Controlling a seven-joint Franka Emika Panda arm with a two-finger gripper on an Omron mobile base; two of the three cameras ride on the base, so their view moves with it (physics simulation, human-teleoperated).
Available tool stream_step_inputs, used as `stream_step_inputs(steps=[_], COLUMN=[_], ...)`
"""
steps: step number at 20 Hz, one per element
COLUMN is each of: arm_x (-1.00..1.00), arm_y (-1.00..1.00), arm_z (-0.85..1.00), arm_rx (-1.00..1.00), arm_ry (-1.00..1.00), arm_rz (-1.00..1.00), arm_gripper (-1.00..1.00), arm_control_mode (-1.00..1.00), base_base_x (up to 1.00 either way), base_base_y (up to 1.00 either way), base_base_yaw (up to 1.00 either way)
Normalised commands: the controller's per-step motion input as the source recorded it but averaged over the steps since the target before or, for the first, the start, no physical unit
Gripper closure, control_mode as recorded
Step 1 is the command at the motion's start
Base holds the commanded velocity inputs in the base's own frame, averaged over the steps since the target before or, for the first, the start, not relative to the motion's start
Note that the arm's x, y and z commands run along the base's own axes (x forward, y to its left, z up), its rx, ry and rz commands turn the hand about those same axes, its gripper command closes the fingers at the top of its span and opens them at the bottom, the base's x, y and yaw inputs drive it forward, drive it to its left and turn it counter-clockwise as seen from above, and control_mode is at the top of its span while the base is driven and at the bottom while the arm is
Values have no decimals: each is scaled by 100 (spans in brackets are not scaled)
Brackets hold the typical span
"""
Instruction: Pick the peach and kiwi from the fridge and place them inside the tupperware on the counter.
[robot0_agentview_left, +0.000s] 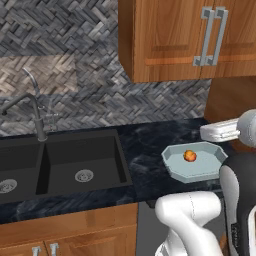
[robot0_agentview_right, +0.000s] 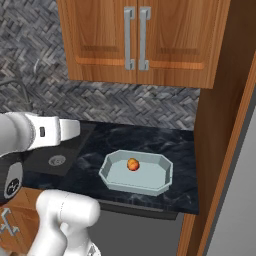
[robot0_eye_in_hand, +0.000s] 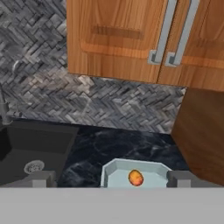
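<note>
The peach (robot0_agentview_left: 189, 156) (robot0_agentview_right: 132, 164) (robot0_eye_in_hand: 135, 177), orange-red with a yellow patch, lies inside the pale blue-grey tupperware (robot0_agentview_left: 172, 161) (robot0_agentview_right: 112, 176) (robot0_eye_in_hand: 109, 170). That tray rests on the black marbled counter (robot0_agentview_left: 145, 150) (robot0_agentview_right: 100, 142) (robot0_eye_in_hand: 96, 148), right of the sink. My gripper (robot0_eye_in_hand: 111, 179) is open, pulled back from the counter and above tray level, facing the wall. Its fingertips (robot0_eye_in_hand: 40, 178) stand wide apart with nothing held. The kiwi is out of view.
A black double sink (robot0_agentview_left: 75, 160) (robot0_eye_in_hand: 30, 148) with a faucet (robot0_agentview_left: 35, 115) fills the counter's left. Wooden upper cabinets (robot0_agentview_left: 170, 40) (robot0_agentview_right: 135, 35) hang above the tray. A tall wooden side panel (robot0_agentview_right: 220, 125) bounds the counter's right, with a plain grey surface (robot0_agentview_right: 240, 210) beyond it.
</note>
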Motion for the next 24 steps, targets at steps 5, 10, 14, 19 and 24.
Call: stream_step_inputs(steps=[5, 10, 14, 19, 24], arm_x=[0, 1, 0, 0, 0], arm_y=[0, 0, 0, 0, 0], arm_z=[0, -1, 0, 0, 0], arm_rx=[2, 1, 0, 0, 0], arm_ry=[-20, -3, 0, 0, 0], arm_rz=[16, 6, 0, 0, 0], arm_gripper=[-100, -100, -100, -100, -100], arm_control_mode=[-100, 100, 100, 100, 100], base_base_x=[0, 32, 33, -65, -100], base_base_y=[0, 5, 0, 0, 0], base_base_yaw=[0, 4, 0, 0, -1])
